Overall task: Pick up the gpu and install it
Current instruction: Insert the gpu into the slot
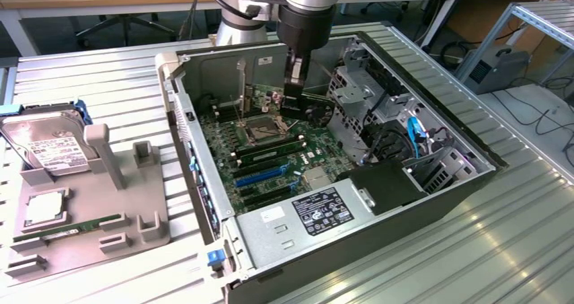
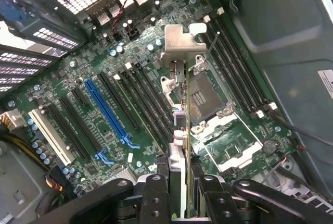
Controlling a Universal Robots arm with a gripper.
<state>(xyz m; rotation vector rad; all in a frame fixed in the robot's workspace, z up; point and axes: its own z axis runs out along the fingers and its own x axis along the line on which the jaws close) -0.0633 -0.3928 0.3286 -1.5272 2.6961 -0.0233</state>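
Currently the hand (image 2: pixel 179 182) is clamped on the gpu (image 2: pixel 180 104), holding it edge-on with the silver end bracket (image 2: pixel 179 47) pointing away from the camera, above the green motherboard (image 2: pixel 104 78) inside the open computer case (image 1: pixel 448 203). In the exterior view the hand (image 1: pixel 294 95) sits upper centre of the frame, down inside the case near the CPU socket (image 1: pixel 266 126). At left of that frame, a grey holder tray (image 1: pixel 117 210) on the metal table (image 1: pixel 502 250) carries a silver hard drive (image 1: pixel 50 149) and a RAM stick (image 1: pixel 67 230).
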